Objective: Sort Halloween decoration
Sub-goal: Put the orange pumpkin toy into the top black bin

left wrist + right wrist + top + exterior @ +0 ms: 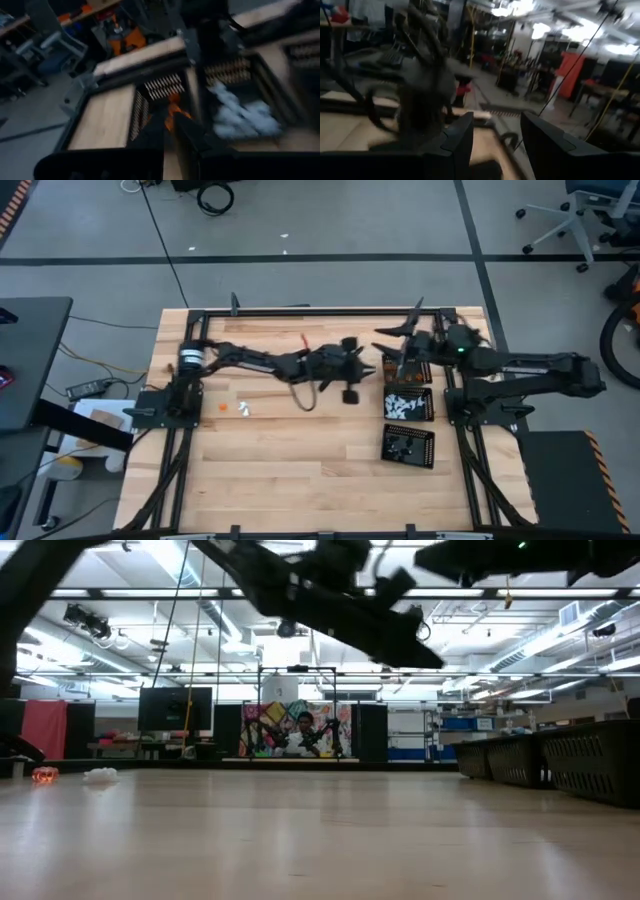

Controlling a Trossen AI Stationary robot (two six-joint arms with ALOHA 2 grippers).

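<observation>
Your left gripper (172, 122), jaws pinched on a tiny orange figurine (173, 111), hovers beside the black perforated trays (408, 404); next, release over the matching tray. Right gripper (495, 135): jaws part open, waiting at the far right.

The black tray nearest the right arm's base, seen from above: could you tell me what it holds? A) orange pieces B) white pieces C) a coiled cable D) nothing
B: in the high view the middle black tray is littered with white pieces, and the left wrist view shows the same pale heap.
</observation>
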